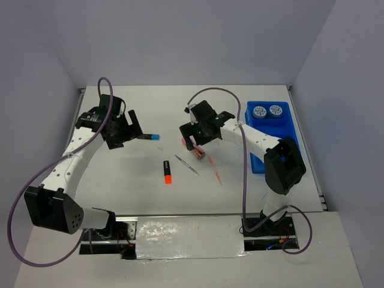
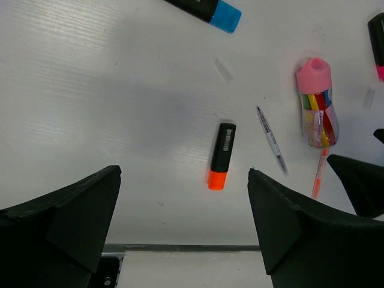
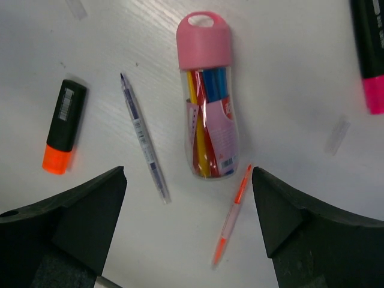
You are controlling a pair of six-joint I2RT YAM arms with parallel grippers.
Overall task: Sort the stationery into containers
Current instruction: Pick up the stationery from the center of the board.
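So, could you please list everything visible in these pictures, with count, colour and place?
stubby black marker with blue end: one, beside the left gripper
stubby black marker with orange end: one, mid-table
stubby black marker with pink end: one, near the case
clear plastic case with pink cap: one, coloured pens inside, lying under the right gripper
thin grey pen: one, between orange-ended marker and case
thin pink-orange pen: one, at the case's bottom end
round blue-grey patterned discs: two, tray's far compartment
blue rectangular plastic tray: one, table's right side
white table: one
left gripper: open, empty
right gripper: open, empty
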